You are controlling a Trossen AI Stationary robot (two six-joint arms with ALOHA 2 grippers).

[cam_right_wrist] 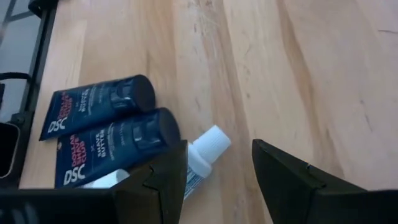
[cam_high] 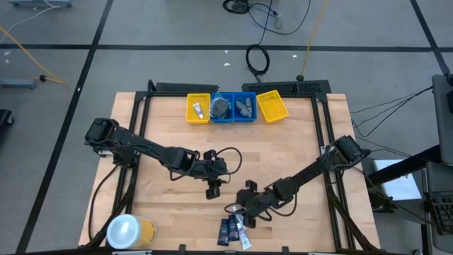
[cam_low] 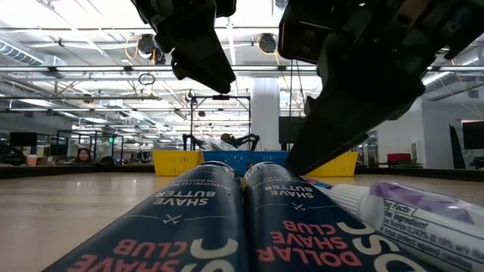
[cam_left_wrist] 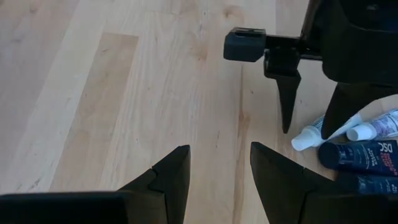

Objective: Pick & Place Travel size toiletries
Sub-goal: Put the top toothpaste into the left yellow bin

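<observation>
Bare wood table (cam_high: 170, 113), right pincer (cam_right_wrist: 217, 171) agape, empty above near-edge tubes (cam_right_wrist: 102, 127); left pincer (cam_left_wrist: 217, 177) likewise.

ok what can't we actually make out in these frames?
- Trays' contents: too small in the high view to identify, in the yellow tray and the blue tray; low view shows only their walls.
- White tube: body hidden behind the right gripper finger, right wrist view.
- Navy packets: cut off by bottom edge, low view.
</observation>
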